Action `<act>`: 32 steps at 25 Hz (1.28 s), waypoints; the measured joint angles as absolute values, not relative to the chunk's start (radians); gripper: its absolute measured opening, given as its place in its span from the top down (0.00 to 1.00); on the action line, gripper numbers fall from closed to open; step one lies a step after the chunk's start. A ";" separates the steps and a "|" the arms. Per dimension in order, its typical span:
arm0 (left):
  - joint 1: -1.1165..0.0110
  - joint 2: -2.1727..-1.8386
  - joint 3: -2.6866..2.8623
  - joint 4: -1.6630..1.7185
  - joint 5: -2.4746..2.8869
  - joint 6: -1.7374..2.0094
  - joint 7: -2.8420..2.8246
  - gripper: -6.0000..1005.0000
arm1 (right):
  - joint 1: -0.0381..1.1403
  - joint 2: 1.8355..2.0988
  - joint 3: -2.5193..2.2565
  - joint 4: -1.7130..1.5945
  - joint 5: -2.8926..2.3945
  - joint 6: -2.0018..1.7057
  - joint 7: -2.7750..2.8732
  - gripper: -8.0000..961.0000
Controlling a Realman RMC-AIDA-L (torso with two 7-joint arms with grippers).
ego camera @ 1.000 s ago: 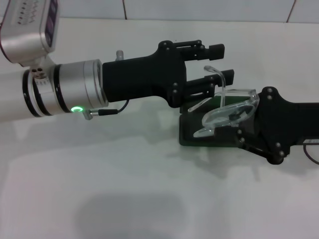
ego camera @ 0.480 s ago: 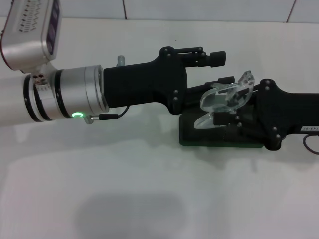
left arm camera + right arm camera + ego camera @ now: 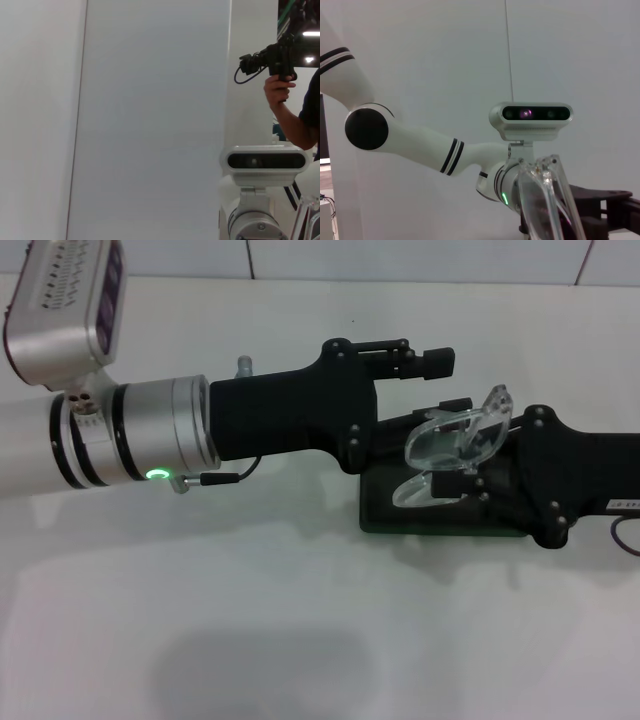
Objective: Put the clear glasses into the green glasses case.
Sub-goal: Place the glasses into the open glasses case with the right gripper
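Above one green glasses case [image 3: 440, 515], one clear glasses [image 3: 455, 445]

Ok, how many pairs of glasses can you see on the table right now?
1. The clear glasses are held by the right tool above the green glasses case, beside the left tool. Another pair could be hidden behind the arms, but none shows.

Work surface: a plain white tabletop [image 3: 300, 640], backed along its far edge by a white tiled wall [image 3: 420, 258]. One item rests directly on it: the green glasses case [image 3: 440, 522], lying flat and open toward the right edge, about midway between the near and far edges. Only its dark near rim and part of its lining are visible.
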State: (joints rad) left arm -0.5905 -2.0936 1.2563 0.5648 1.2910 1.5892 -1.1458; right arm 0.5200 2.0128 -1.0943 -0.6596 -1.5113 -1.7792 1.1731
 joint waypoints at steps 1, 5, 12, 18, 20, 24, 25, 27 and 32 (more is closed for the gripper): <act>-0.591 -2.094 1.256 0.564 1.291 1.589 -1.146 0.36 | 0.518 2.013 -1.095 -0.660 -1.512 -1.779 1.173 0.85; -0.590 -2.094 1.256 0.557 1.291 1.586 -1.146 0.36 | 0.513 2.012 -1.095 -0.660 -1.513 -1.775 1.173 0.85; -0.588 -2.093 1.246 0.544 1.261 1.526 -1.136 0.36 | 0.512 2.012 -1.097 -0.661 -1.513 -1.775 1.173 0.85; -0.554 -2.085 1.103 0.528 1.211 1.489 -1.135 0.35 | 0.514 1.989 -1.090 -0.704 -1.515 -1.766 1.256 0.84; -0.532 -2.085 1.011 0.529 1.202 1.489 -1.149 0.35 | 0.518 1.981 -1.090 -0.740 -1.533 -1.744 1.319 0.84; -0.484 -2.083 0.895 0.525 1.189 1.486 -1.152 0.35 | 0.522 1.982 -1.095 -0.901 -1.654 -1.672 1.515 0.84; -0.473 -2.082 0.881 0.525 1.189 1.486 -1.152 0.35 | 0.526 1.986 -1.098 -0.955 -1.705 -1.661 1.571 0.84; -0.448 -2.078 0.862 0.530 1.188 1.486 -1.152 0.35 | 0.542 2.004 -1.102 -1.112 -1.851 -1.650 1.724 0.84; -0.415 -2.075 0.843 0.532 1.188 1.486 -1.153 0.35 | 0.650 2.013 -1.184 -1.313 -2.135 -1.653 2.037 0.84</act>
State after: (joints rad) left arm -0.4153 -2.0751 0.8427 0.5323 1.1882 1.4860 -1.1527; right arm 0.6504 2.0132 -1.1840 -1.3132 -2.1351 -1.6531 2.0365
